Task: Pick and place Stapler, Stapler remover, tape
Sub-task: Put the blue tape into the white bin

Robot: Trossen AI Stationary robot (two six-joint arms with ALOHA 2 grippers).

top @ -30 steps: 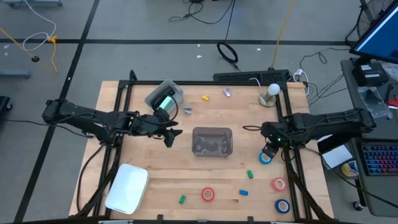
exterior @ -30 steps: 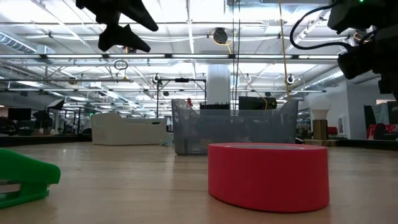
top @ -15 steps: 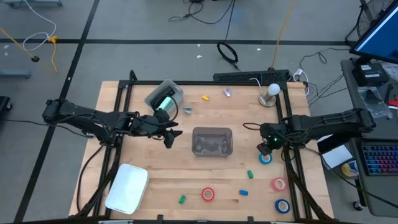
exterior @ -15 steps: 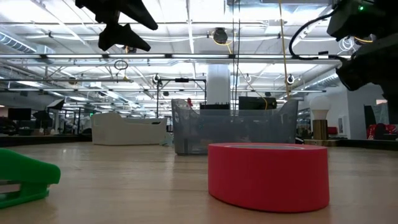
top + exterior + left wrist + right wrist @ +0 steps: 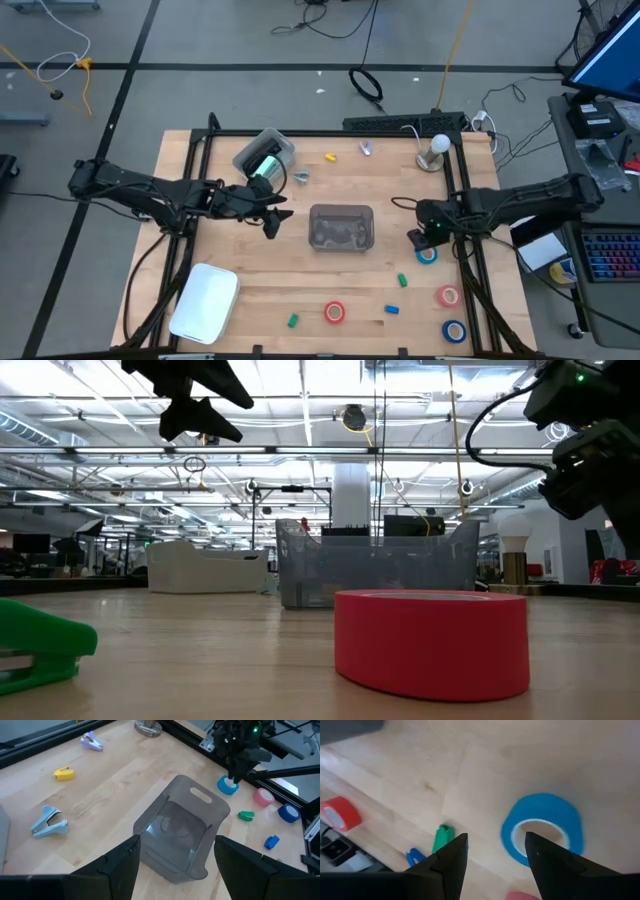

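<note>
Right gripper [image 5: 418,238] hovers just above a blue tape [image 5: 542,827] roll on the counter [image 5: 380,180], jaws apart, holding nothing. Left gripper [image 5: 272,212] hangs beside the grey bin [image 5: 341,227], jaws wide, empty. Mint stapler [image 5: 264,165] lies in a tilted container [image 5: 262,152] near the far-left edge.

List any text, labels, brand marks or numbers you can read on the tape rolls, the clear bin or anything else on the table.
None can be read.
Red tape roll: plain side, no print.
Blue tape roll: no marking shows.
Clear bin: no label shows.
Keyboard beside the table: keys too small to read.
</note>
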